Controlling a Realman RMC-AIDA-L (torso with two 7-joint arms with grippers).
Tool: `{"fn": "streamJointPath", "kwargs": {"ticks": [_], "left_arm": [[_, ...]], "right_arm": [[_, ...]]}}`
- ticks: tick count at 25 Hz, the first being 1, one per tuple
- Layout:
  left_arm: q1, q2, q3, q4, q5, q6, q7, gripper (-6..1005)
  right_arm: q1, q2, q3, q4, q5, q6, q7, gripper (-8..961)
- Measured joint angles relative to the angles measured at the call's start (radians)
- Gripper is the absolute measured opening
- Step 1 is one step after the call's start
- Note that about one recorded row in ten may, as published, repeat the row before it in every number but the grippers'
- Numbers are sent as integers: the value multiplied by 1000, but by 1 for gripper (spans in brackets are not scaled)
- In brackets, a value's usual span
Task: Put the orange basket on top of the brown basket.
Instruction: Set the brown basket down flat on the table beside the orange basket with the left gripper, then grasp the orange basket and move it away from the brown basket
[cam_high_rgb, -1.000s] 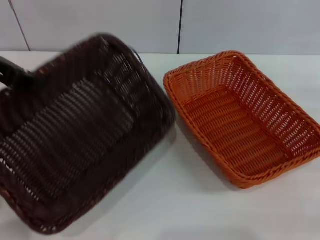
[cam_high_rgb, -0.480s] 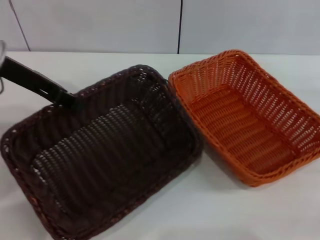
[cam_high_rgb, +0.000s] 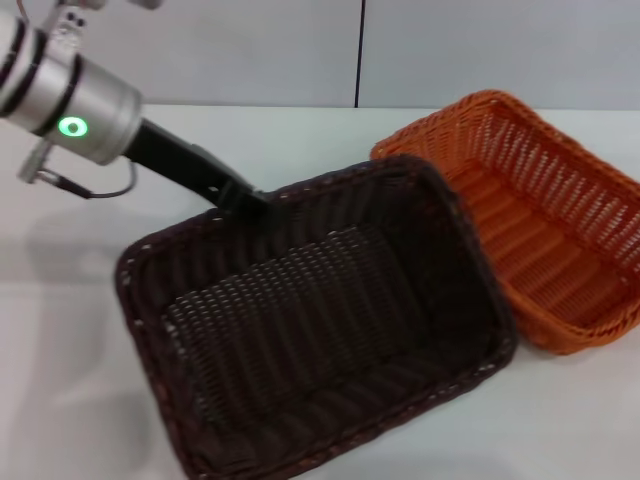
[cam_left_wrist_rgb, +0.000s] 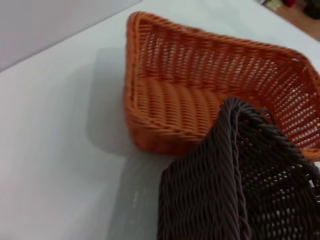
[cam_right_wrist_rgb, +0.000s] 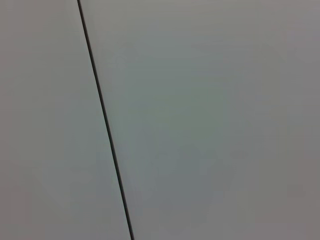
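Spanning the whole field before the robot, the white worktop (cam_high_rgb: 560, 420) carries both baskets and ends at a pale panelled wall (cam_high_rgb: 200, 50) along its far edge.

The brown basket (cam_high_rgb: 320, 320) is the largest item in view. It sits skewed across the middle of the worktop, open side up, one corner toward the near edge and its right-hand corner reaching over the rim of the neighbouring basket. In the left wrist view the same dark corner (cam_left_wrist_rgb: 235, 170) rises above and in front of the orange weave, overlapping its near rim; whether the two are in contact there cannot be told.

The orange basket (cam_high_rgb: 545, 215) stands at the far right corner of the worktop, open side up and resting on the surface, with its inside bare (cam_left_wrist_rgb: 200, 90). It is beside and partly under the dark one, not on top of it.

The left arm (cam_high_rgb: 70, 95), silver with a green indicator light, reaches in from the far left corner. The left gripper (cam_high_rgb: 235, 192) is clamped onto the braided rim of the brown basket at its far-left long side; the fingertips themselves merge with the dark weave.

The right gripper does not appear in any view. Its wrist camera faces only the wall, crossed by one dark panel seam (cam_right_wrist_rgb: 102, 117).
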Motion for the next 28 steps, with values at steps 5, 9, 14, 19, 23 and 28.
{"fn": "streamJointPath", "kwargs": {"ticks": [5, 9, 14, 19, 23, 28], "left_arm": [[-49, -30, 7, 92, -8, 48, 15, 229], [-53, -36, 8, 112, -8, 78, 10, 232], [-42, -36, -1, 93, -11, 72, 7, 235], [-34, -34, -12, 80, -18, 76, 15, 278], [-3, -32, -23, 46, -78, 70, 43, 438], [38, -22, -33, 38, -194, 81, 105, 643]], "right_arm": [[0, -2, -1, 0, 0, 11, 0, 638], [5, -4, -1, 0, 0, 34, 0, 637], [8, -4, -6, 0, 0, 39, 3, 637], [13, -5, -15, -2, -7, 50, 15, 636], [6, -22, -107, -19, -31, 90, 139, 635], [-56, -84, -339, -138, -227, 84, 573, 635]]}}
